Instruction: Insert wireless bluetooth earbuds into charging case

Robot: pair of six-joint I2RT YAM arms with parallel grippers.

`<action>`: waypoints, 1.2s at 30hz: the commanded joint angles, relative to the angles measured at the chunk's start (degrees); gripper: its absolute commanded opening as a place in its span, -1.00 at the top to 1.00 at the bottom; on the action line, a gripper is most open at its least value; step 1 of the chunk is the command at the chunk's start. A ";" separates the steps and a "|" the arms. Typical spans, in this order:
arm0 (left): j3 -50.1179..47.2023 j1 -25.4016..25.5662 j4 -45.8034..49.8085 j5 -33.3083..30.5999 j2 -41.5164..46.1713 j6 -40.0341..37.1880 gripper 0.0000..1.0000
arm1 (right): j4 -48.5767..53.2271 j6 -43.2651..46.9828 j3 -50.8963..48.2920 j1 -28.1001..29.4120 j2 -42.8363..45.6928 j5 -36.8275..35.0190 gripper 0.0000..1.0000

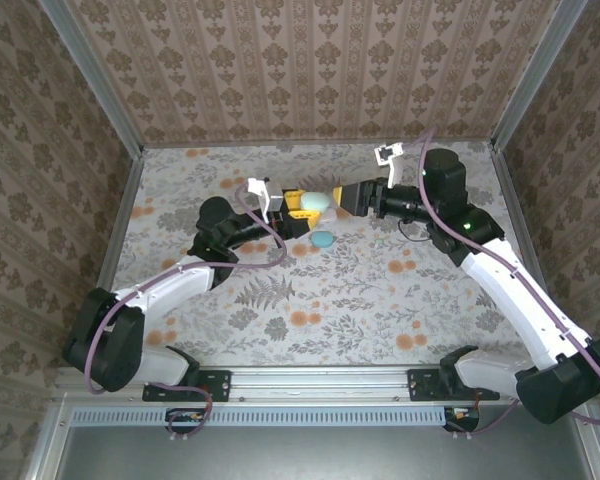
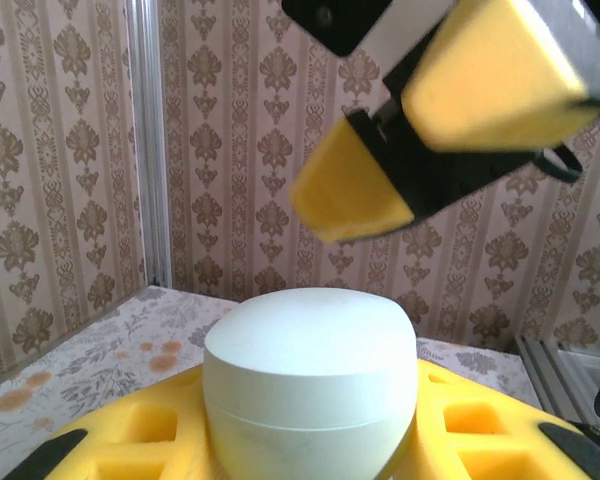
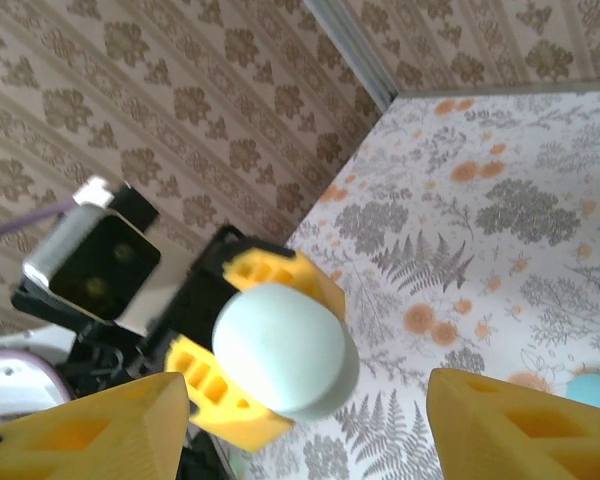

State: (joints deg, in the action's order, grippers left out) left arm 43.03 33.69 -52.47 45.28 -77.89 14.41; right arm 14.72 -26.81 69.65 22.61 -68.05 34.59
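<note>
My left gripper (image 1: 308,206) is shut on a pale teal pebble-shaped charging case (image 1: 316,202), lid closed, held well above the table. In the left wrist view the case (image 2: 310,385) sits between the yellow pads (image 2: 130,440). My right gripper (image 1: 345,197) faces it from the right, open and close to it without touching. Its yellow fingers (image 2: 355,190) hang above the case. In the right wrist view the case (image 3: 280,345) lies ahead of the open fingers (image 3: 520,430). The earbuds are hidden.
A second, darker teal pebble-shaped piece (image 1: 322,239) lies on the floral table (image 1: 380,300) just in front of the grippers; its edge (image 3: 592,388) appears beside the right finger. Patterned walls and metal posts (image 1: 120,215) enclose the table.
</note>
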 commanded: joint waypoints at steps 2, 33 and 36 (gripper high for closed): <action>0.95 -0.03 -5.82 -0.43 0.72 3.75 0.48 | 3.23 5.74 -0.83 1.61 -1.74 3.12 -0.32; 0.49 1.36 -6.99 4.24 0.25 2.46 0.48 | -3.45 -6.08 5.50 -1.17 -9.01 8.96 -0.28; -0.09 1.46 -7.90 3.57 0.45 1.70 0.49 | -2.38 -5.85 5.93 -1.11 -9.48 7.15 -0.28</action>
State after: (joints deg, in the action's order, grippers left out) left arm 43.22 34.85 -57.08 47.03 -77.95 17.96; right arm 13.26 -31.66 73.93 21.63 -76.77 43.72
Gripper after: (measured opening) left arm 0.365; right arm 0.640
